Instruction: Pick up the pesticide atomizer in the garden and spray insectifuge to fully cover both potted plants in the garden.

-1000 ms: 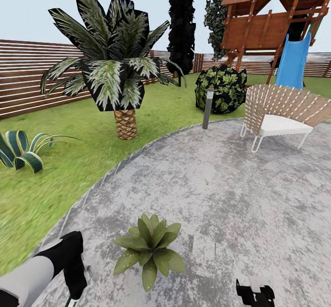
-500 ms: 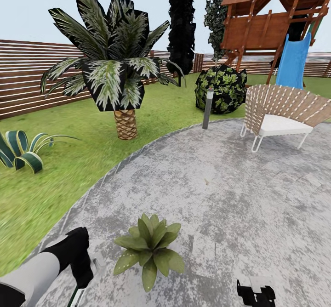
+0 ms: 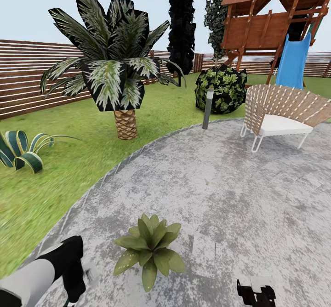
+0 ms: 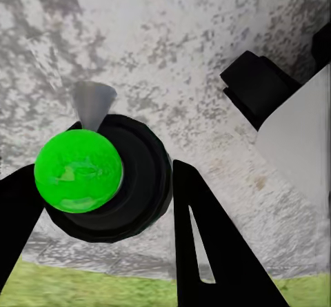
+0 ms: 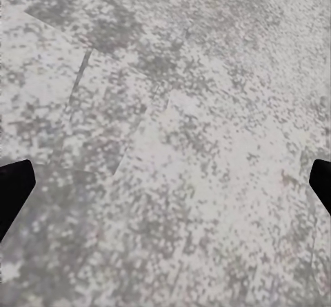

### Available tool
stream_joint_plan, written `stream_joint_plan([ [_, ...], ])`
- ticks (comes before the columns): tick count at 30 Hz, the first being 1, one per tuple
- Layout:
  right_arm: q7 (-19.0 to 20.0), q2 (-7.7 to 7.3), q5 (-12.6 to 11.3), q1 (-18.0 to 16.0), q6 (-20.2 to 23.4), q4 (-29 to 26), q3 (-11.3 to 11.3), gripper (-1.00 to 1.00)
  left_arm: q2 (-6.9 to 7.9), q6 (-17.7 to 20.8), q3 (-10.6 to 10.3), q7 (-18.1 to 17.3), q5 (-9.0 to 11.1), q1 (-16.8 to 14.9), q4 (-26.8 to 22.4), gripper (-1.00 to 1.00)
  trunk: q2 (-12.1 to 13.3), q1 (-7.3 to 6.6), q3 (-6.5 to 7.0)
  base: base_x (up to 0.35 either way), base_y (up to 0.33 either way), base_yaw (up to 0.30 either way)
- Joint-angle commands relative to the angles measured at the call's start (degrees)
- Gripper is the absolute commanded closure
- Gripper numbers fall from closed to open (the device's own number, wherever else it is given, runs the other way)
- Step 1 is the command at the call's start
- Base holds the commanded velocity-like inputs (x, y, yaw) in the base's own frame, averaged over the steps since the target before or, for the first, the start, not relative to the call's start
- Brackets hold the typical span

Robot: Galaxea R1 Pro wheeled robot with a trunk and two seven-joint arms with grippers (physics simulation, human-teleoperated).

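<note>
Left gripper [image 4: 103, 203] fingers clamp the pesticide atomizer [image 4: 103, 176], its long axis pointing down at the grey paving [image 3: 230, 196], left of a potted plant [image 3: 151, 247]; right gripper [image 5: 165, 183] fingers spread wide.

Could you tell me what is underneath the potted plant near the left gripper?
The potted plant sits on grey mottled paving. Its leaves spread over its base, so the pot is covered from view.

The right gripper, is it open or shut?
Open. In the right wrist view its two black fingers sit far apart at the picture's edges, with nothing but grey paving between them.
</note>
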Motion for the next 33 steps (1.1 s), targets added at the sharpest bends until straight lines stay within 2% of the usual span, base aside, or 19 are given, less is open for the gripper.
stream_joint_plan([
  [1,-0.18,0.02,0.61,-0.04,-0.16,0.06,-0.45,-1.0,-0.16,0.59,0.08,-0.41,-0.38,-0.11,-0.57,1.0,-0.02,-0.01,-0.05,0.0,0.0,-0.021],
  [5,-0.18,0.02,0.61,-0.04,-0.16,0.06,-0.45,-1.0,-0.34,0.86,0.08,-0.4,-0.24,-0.89,-1.45,1.0,-0.02,-0.01,-0.05,0.0,0.0,-0.215],
  [10,-0.18,0.02,0.61,-0.04,-0.14,0.06,-0.45,-1.0,0.22,0.85,0.03,-0.37,-0.49,-1.1,-1.36,1.0,-0.02,-0.01,-0.05,0.0,0.0,-0.141],
  [13,-0.18,0.02,0.61,-0.04,-0.14,0.06,-0.45,-1.0,1.23,0.81,-0.08,0.37,-0.65,-0.87,-0.83,1.0,-0.02,-0.01,-0.05,0.0,0.0,-0.009],
  [16,-0.18,0.02,0.61,-0.05,-0.14,0.06,-0.45,-1.0,3.25,0.65,0.04,1.44,-0.41,-0.83,-0.65,1.0,-0.02,-0.01,-0.05,0.0,0.0,-0.001],
  [19,-0.18,0.02,0.61,-0.04,-0.15,0.11,-0.45,-1.0,3.71,0.3,0.03,1.69,-0.04,-0.6,-0.42,1.0,-0.02,-0.01,-0.05,0.0,0.0,0.0],
  [26,-0.18,0.02,0.61,-0.05,-0.14,0.14,-0.45,-1.0,1.53,0.09,0.06,1.79,1.45,-0.16,2.71,1.0,-0.02,-0.01,-0.05,0.0,0.0,0.0],
  [33,-0.18,0.02,0.61,-0.05,-0.14,0.14,-0.45,-1.0,0.89,0.71,0.24,1.87,1.29,-0.23,-0.03,1.0,-0.02,-0.01,-0.05,0.119,0.033,0.0],
])
